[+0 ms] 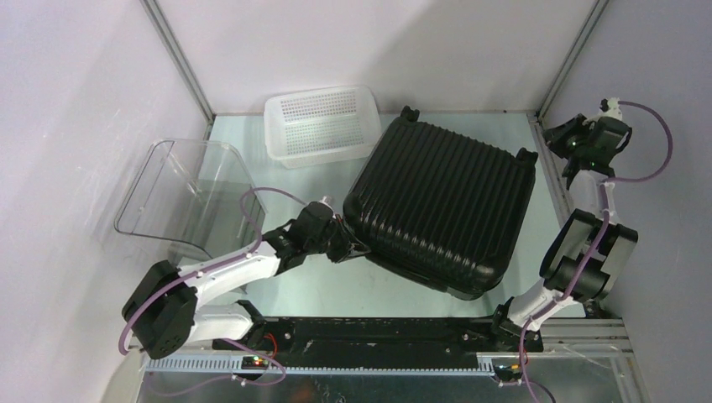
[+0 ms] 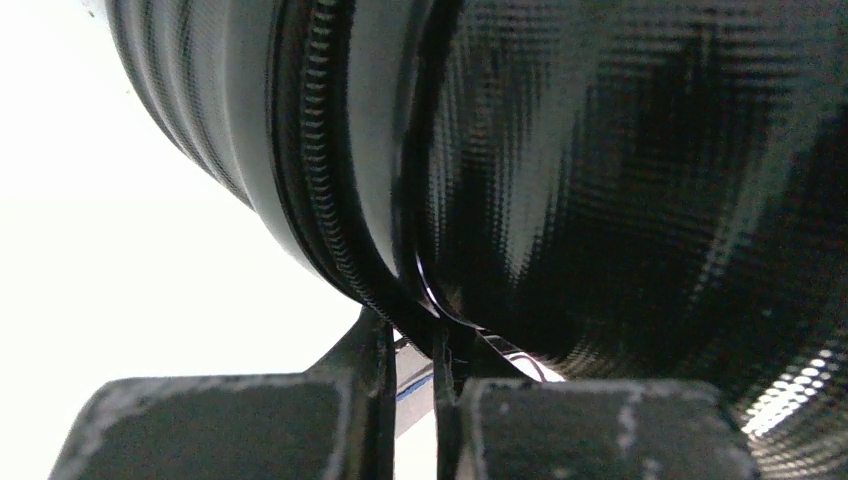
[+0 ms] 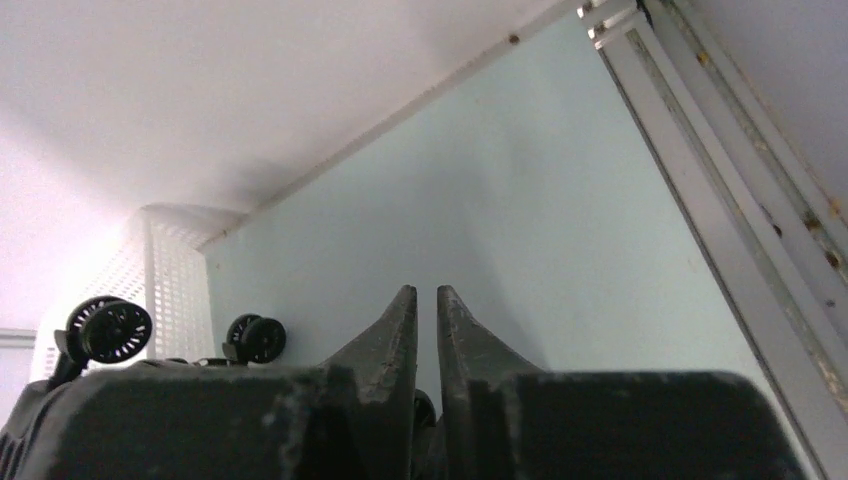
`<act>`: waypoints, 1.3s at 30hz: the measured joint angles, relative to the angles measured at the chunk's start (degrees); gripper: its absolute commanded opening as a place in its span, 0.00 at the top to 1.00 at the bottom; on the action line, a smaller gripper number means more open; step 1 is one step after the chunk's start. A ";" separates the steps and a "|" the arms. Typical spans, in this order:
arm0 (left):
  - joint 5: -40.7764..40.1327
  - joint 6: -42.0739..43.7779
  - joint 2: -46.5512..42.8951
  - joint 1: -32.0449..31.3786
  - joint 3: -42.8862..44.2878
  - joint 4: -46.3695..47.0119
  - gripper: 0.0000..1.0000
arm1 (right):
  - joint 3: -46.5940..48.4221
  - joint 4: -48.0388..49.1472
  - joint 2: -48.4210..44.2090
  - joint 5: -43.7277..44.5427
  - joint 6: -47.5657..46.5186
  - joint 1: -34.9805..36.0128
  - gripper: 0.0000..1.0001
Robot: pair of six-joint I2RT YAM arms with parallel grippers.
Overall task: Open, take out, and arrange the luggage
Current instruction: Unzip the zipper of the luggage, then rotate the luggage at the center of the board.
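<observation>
The luggage [image 1: 441, 206] lies flat and closed in the middle of the pale green table [image 1: 336, 290], turned at an angle to the table's edges. It is the biggest thing there. It is a black hard-shell case with a glossy top, parallel ribs running across it and rounded corners. Its near edge sits between the two arms.

To the left, near the wall, stands a clear plastic bin [image 1: 180, 193], well apart from the case. Behind the case on the left is a white perforated basket [image 1: 315, 126], just beside the case's far-left corner; whether they touch is unclear.

The left gripper [image 1: 351, 245] is at the case's near-left corner. Its fingers are drawn almost together on a thin black tab at the seam. The right gripper [image 3: 427, 298] hangs over the far right corner of the table, clear of the case. Its fingers are closed to a narrow slit and hold nothing.

Small black wheels [image 3: 110, 330] stick out from the case's far side. Up close, the toothed zip [image 2: 325, 200] curves around the shell between its two halves.
</observation>
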 measured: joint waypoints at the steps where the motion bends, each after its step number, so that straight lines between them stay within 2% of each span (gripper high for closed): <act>1: 0.20 0.42 0.31 0.09 0.72 -1.05 1.00 | 2.29 -3.15 1.11 0.22 0.20 0.09 0.69; 6: 0.17 3.32 1.62 0.90 4.09 -5.92 1.00 | 12.04 -25.11 2.25 7.30 3.96 1.64 0.65; 9: 0.17 4.44 1.40 1.27 4.42 -7.06 1.00 | 12.59 -35.32 0.59 11.45 9.90 2.01 0.61; 16: 0.46 6.40 -0.39 2.49 3.52 -7.89 1.00 | 12.31 -50.93 -2.60 17.07 21.88 0.04 0.56; 22: 1.53 9.07 -5.27 4.79 0.85 -9.77 1.00 | 8.24 -55.63 -7.43 19.26 26.03 -3.21 0.54; 28: 2.69 10.93 -5.92 6.01 0.79 -11.04 1.00 | 2.89 -57.40 -8.68 20.68 28.22 -5.35 0.52; 33: 3.02 11.82 -6.27 6.45 0.79 -11.43 1.00 | 2.12 -58.73 -9.29 20.65 29.03 -6.34 0.50; 39: 2.97 11.98 -6.47 6.51 0.79 -11.72 1.00 | -1.97 -59.32 -13.99 20.59 31.58 -7.98 0.45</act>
